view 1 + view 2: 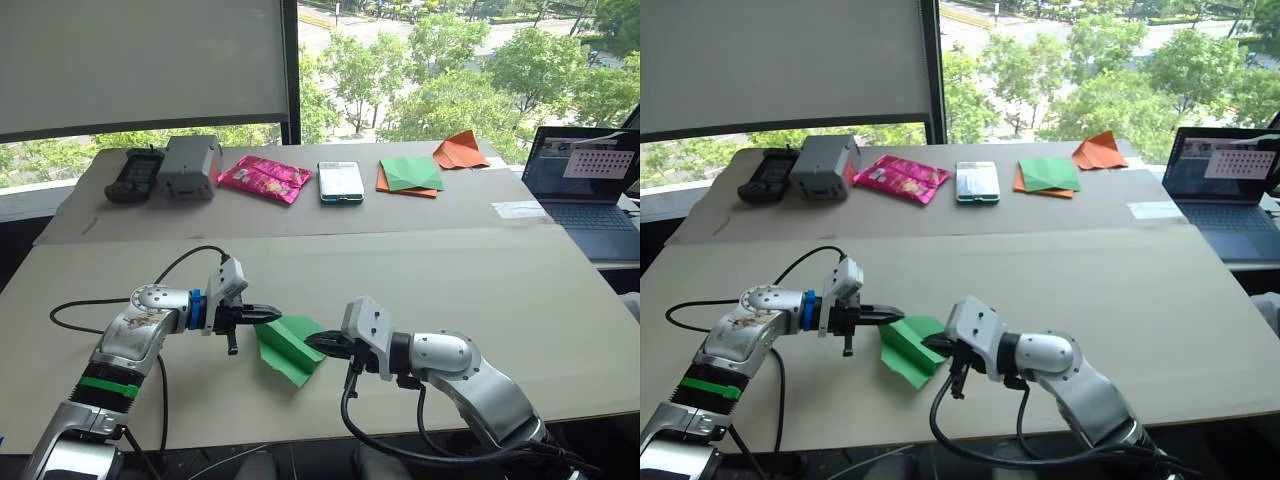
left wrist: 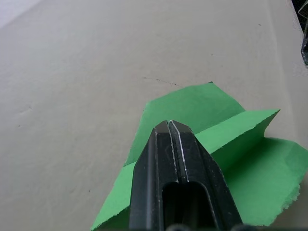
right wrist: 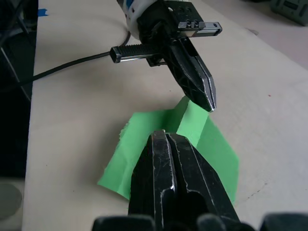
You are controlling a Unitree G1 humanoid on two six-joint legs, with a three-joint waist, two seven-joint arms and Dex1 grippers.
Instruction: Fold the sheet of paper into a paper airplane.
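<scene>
1. Our left gripper (image 1: 268,315) has its fingers pressed together with no gap. In our left wrist view the closed tips lie over the paper (image 1: 290,347). In the right wrist view they hover at the raised flap's top edge, so we cannot tell whether they pinch it.
2. Our right gripper (image 1: 318,343) is likewise closed, fingers together. Its tips sit over the paper's edge; whether any paper is caught between them we cannot tell.
3. The grippers meet almost tip to tip: from the paper's middle, the left comes in from about 10 o'clock and the right from about 3 o'clock.
4. The paper lies near the front edge of the table (image 1: 480,290), already creased into a broad folded shape with one flap standing up.
5. We judge this a mid-fold step: a wing or body crease is being set, and the plane is not yet finished.
6. The next move likely calls for one gripper pinning the body flat while the other presses the flap down along its crease.
</scene>
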